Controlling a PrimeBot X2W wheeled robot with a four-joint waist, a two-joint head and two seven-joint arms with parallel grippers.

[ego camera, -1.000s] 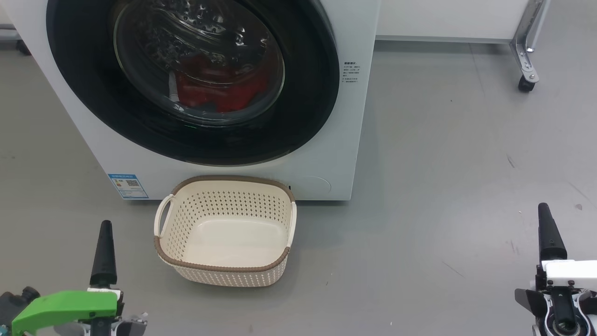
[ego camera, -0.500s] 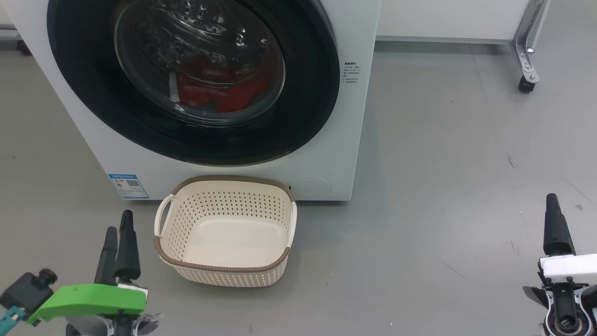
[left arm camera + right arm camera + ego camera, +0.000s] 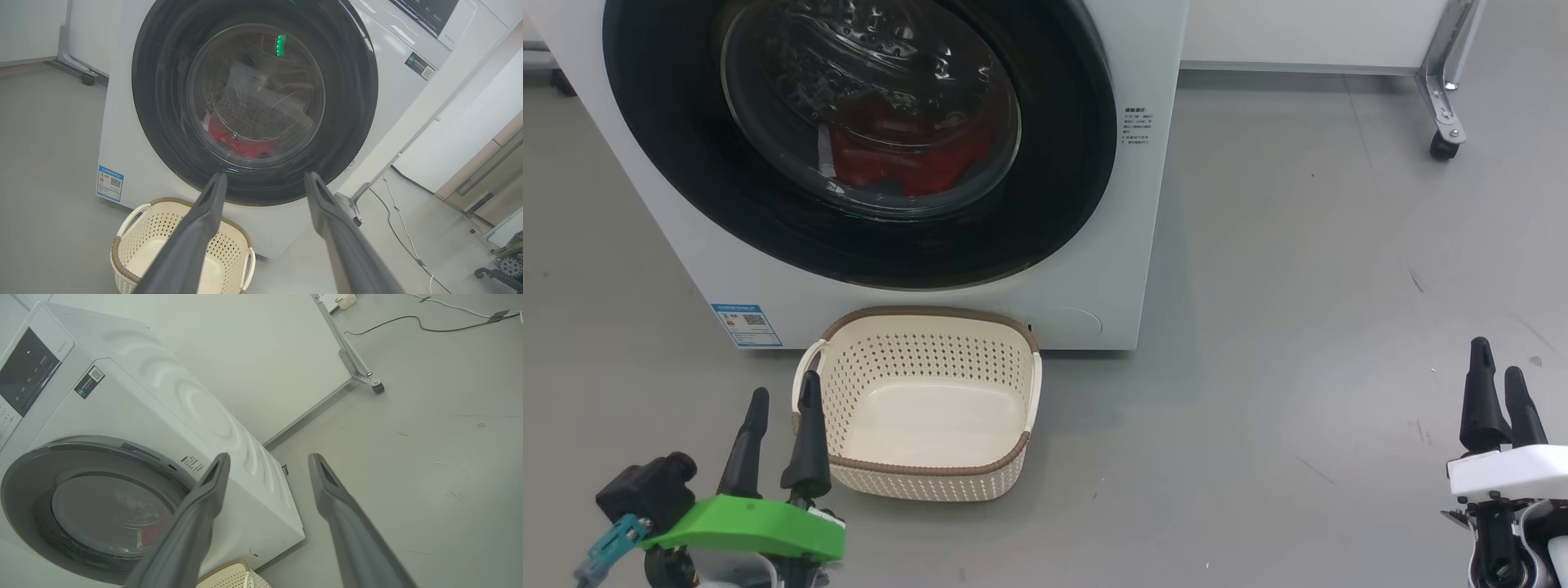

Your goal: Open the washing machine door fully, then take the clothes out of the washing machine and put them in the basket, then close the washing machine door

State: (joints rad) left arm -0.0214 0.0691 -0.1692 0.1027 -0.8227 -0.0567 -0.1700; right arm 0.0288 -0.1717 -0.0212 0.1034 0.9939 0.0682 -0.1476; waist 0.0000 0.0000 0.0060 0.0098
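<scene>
The washing machine door is shut against the washing machine, so no step of the task is done yet. The clothes lie in the drum, red behind the glass; how many, I cannot tell. The basket sits empty on the floor just before the machine. The left pincer and right pincer hang released, grasping nothing.
</scene>
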